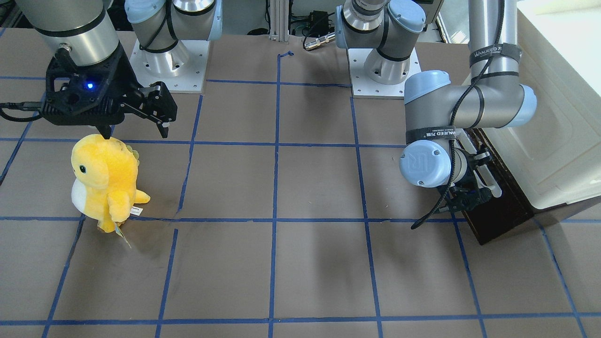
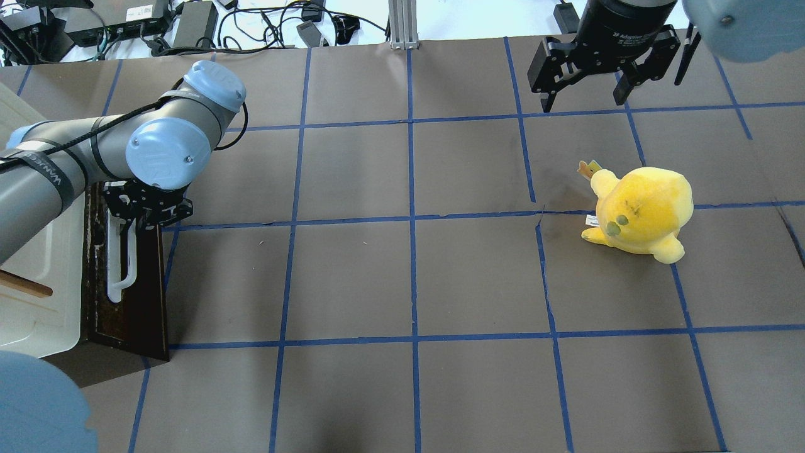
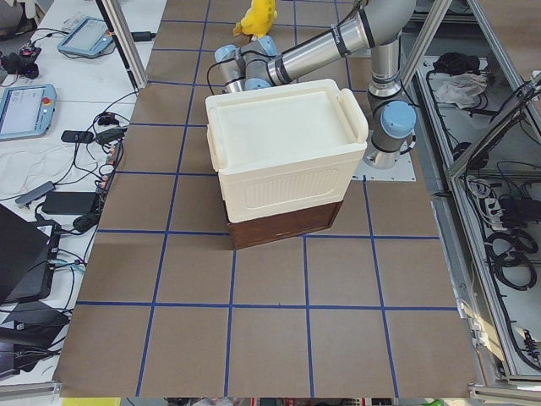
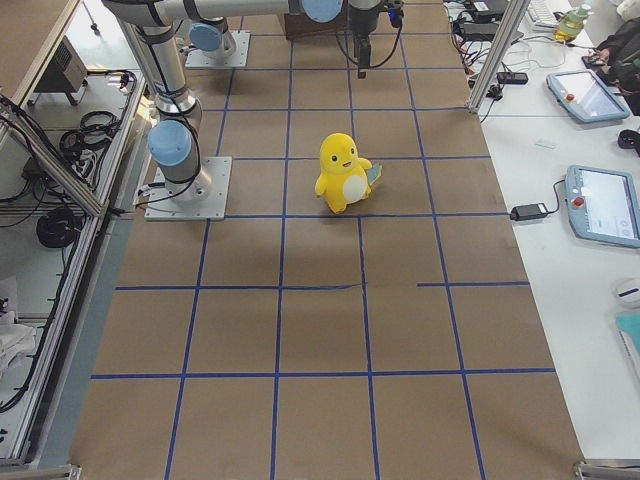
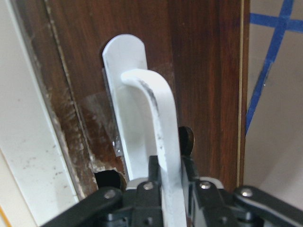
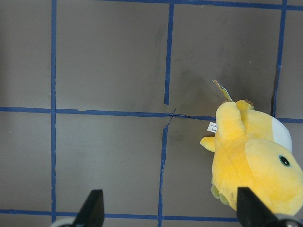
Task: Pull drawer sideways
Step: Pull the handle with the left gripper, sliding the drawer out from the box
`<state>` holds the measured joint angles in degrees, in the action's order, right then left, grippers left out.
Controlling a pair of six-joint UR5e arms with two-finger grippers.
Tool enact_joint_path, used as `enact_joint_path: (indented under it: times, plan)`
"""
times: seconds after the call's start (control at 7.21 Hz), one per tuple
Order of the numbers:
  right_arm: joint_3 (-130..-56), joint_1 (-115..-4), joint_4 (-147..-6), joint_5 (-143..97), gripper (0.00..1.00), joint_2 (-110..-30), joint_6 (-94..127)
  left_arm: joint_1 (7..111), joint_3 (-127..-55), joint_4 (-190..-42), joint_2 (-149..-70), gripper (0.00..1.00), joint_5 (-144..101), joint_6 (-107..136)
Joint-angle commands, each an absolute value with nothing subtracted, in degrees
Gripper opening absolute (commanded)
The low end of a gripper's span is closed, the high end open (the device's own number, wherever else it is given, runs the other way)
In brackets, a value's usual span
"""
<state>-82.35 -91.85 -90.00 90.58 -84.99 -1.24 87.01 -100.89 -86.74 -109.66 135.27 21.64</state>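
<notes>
— Where is the drawer (image 2: 141,289)?
— At nine o'clock on the table (image 2: 402,283), seen from overhead: dark varnished wood under the cream cabinet (image 2: 38,296). Your left gripper (image 5: 168,182) pinches the smooth, rounded white handle (image 5: 163,137) near its middle.
— The risk?
— Pulling askew, the drawer may jam or the slick bar may slip. The right gripper (image 6: 170,210) hangs spread above the soft yellow plush (image 2: 641,211) at three o'clock.

The drawer (image 5: 203,71) was dark, shiny wood with scratches. Its handle (image 5: 158,118) was smooth white plastic, a bit scuffed. The yellow toy (image 2: 641,207) looked soft and fuzzy.
</notes>
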Motion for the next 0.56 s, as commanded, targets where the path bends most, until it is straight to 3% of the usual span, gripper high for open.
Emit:
enact_joint_path:
  times: [0.0,0.42]
  plan:
    - [-82.35,-91.85,-90.00,90.61,1.00,-84.99,-1.23,87.62,-100.81,-86.75,-109.60,0.00,135.18,21.97]
    - [-82.35,-91.85,-90.00,90.53,1.00,-84.99,-1.23,88.42,-98.36,-90.07,-109.95,0.00,134.12,23.37]
